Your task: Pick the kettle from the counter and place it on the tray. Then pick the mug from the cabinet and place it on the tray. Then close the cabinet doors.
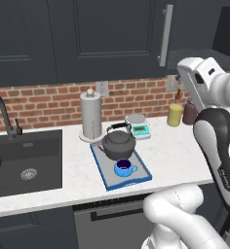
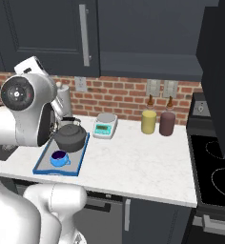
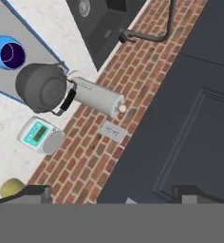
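The left dark navy cabinet door looks shut, up above the tray (image 1: pixel 142 176), but the right one still stands open, so I'd guess the job isn't quite wrapped up. The white speckled table (image 1: pixel 175 151) carries that blue-rimmed tray just in front of the paper towel roll (image 1: pixel 91 115). The kettle (image 1: pixel 118 144) sits on the back half of the tray, probably set deep to leave room in front. The blue mug (image 1: pixel 125 168) sits on the front half, close beside the kettle. The hand (image 3: pixel 111 192) is up by the doors, fingers spread wide, holding nothing.
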